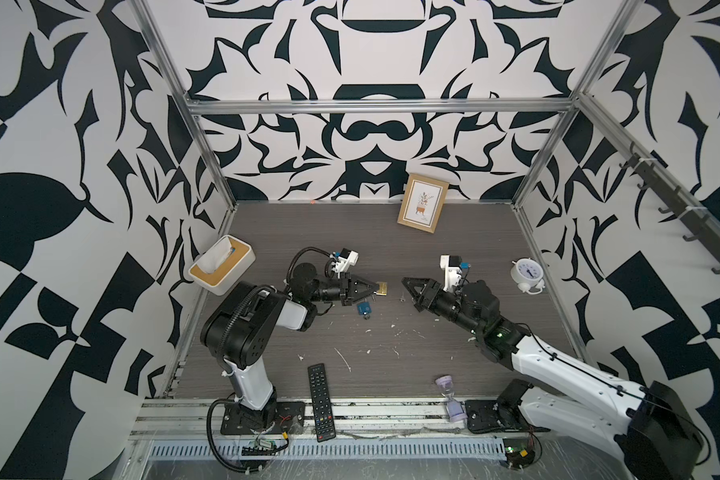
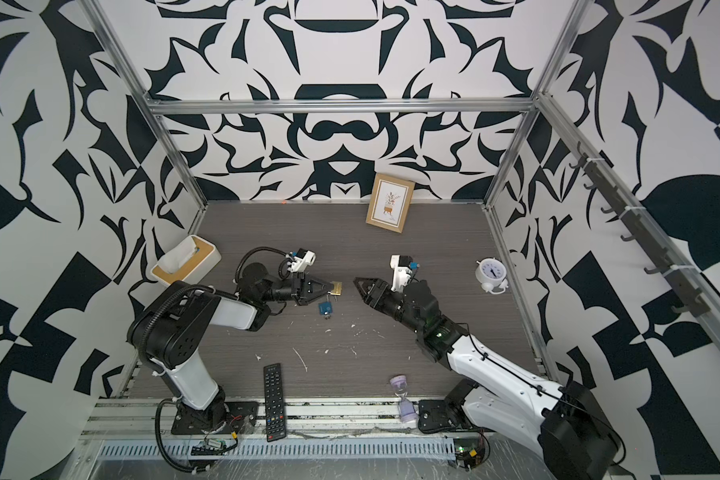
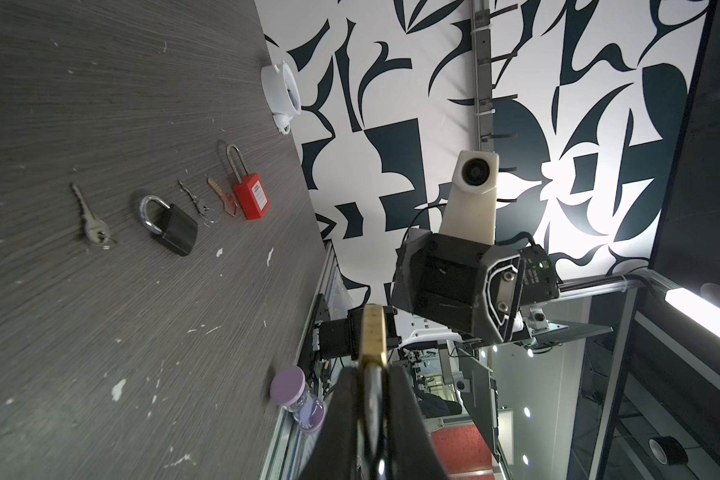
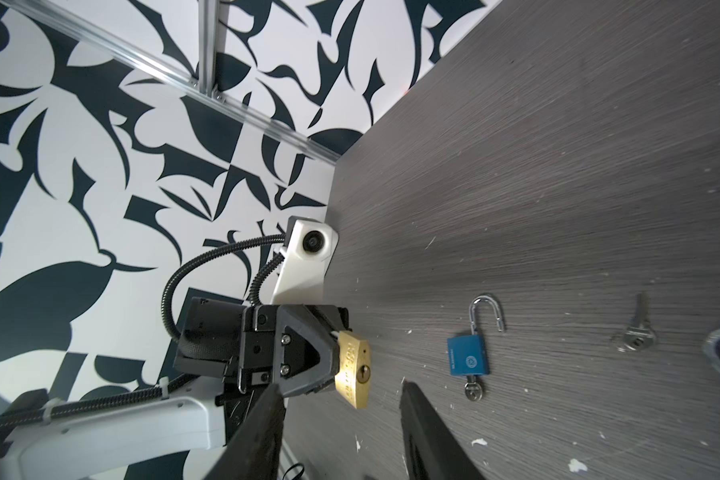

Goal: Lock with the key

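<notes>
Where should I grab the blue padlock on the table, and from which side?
Grip the blue padlock by its body, across the two long sides, from straight above. It lies flat on the table, open shackle at one end and key at the other, leaving only the sides free.

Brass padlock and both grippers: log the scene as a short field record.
brass padlock: held in the left gripper, keyhole empty and turned toward the right gripper
right gripper: open, empty, short of the brass padlock
blue padlock: on the table, shackle open, a key at its base
silver key: loose on the table, beyond the blue padlock
black padlock: on the table
red padlock: on the table
step: no key in the brass padlock yet
</notes>
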You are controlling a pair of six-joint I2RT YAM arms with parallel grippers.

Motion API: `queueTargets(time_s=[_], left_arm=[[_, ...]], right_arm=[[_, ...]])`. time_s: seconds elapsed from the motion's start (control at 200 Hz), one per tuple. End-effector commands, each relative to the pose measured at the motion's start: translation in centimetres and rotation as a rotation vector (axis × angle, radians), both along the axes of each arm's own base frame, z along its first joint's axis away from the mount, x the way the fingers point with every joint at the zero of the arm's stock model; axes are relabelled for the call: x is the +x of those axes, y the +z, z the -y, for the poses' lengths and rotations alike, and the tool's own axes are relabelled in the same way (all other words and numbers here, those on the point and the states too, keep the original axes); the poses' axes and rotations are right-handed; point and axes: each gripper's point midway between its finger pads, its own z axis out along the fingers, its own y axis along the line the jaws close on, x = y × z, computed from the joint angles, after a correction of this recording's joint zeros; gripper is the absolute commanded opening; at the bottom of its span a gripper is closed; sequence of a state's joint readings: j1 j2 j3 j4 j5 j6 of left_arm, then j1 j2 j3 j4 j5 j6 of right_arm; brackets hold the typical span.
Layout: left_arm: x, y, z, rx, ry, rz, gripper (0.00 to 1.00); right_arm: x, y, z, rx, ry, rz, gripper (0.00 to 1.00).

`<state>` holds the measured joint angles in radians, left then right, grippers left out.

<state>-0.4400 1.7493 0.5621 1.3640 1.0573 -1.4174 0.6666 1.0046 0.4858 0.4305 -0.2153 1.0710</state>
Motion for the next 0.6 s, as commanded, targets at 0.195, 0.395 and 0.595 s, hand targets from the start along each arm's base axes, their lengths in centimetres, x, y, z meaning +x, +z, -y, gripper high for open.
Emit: queueTargets(time_s=[0.195,0.395,0.595], left_arm=[[-1.4,2.4,0.0,-0.039,-0.023,0.072,0.0],[-1.5,2.9,0.2,-0.046,-0.031,0.079,0.0],[-1.6,3.2,0.4,-0.05,-0.039,0.084,0.0]], right_arm=[[-0.4,1.5,-2.9,0.105,0.172,0.036,0.38],[-0.2,0.8,-3.3,0.115,0.184,0.021,0.38],[-0.1,0.8,-4.0,0.139,0.216,0.017,0.31]])
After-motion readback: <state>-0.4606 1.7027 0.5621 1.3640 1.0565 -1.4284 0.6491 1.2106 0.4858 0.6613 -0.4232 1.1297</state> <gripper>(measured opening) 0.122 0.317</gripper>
